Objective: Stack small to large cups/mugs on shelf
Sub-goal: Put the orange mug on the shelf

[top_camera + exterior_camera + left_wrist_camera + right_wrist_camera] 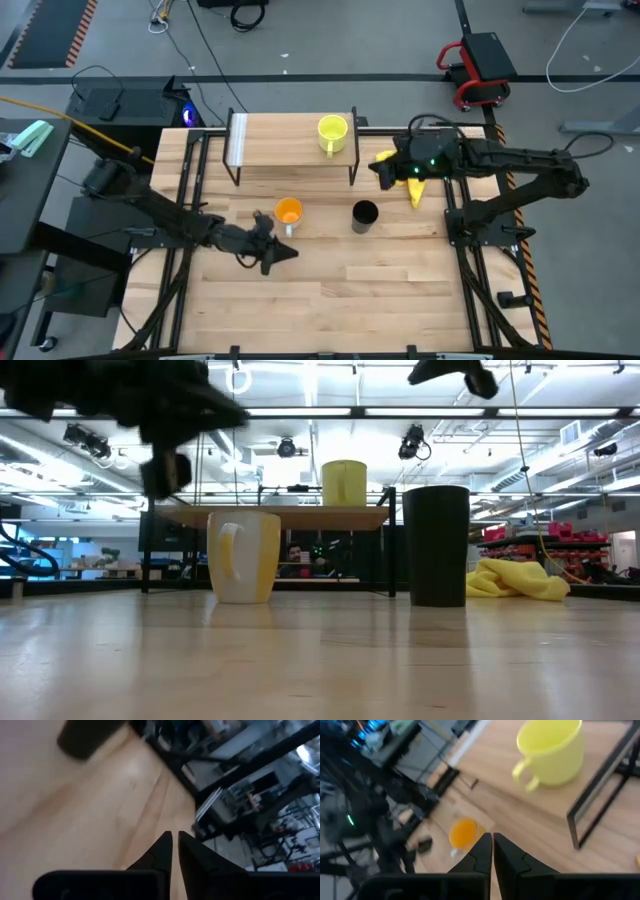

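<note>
On the surface (340, 300) the shelf (290, 140) is standing toward the back, carrying the yellow mug (332, 133) near its right end. Below it, on the bare wood, the black cup (365, 215) and the orange mug (288, 212) are sitting well apart, neither yet lifted. The right gripper (384, 170) is hovering just beside the shelf's right end, above the yellow cloth (412, 186), its jaws pressed together and holding nothing. The left gripper (285, 253) is hanging near the orange mug, jaws likewise closed and empty. Likely risks: closed jaws pushing a mug over instead of gripping it, or the right arm clipping the shelf leg or yellow mug, being so near them.
</note>
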`<act>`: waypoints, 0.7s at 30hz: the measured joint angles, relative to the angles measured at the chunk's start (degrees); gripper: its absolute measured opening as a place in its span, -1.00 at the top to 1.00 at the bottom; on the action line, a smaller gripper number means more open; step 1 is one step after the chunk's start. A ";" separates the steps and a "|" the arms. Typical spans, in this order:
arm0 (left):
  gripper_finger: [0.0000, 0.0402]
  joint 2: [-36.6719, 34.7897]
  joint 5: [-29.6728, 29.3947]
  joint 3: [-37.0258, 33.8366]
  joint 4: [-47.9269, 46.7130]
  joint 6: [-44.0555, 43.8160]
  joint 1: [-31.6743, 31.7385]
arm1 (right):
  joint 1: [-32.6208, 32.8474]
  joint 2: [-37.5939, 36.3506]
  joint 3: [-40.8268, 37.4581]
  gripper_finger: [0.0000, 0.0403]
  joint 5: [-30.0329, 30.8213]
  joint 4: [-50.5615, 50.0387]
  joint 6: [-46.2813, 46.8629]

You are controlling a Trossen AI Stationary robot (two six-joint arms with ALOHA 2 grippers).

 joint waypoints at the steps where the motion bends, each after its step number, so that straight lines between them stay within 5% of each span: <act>1: 0.84 -2.07 -0.01 0.00 -0.97 1.05 0.68 | 1.28 0.00 0.00 0.86 0.40 -1.04 0.68; 13: 0.94 -26.38 -3.95 1.14 -30.42 3.85 10.21 | 13.03 0.02 -0.01 0.68 5.06 -6.76 3.75; 21: 0.92 -21.82 -7.93 23.66 -70.76 4.63 15.03 | 15.31 0.04 0.00 0.60 5.34 -11.04 4.75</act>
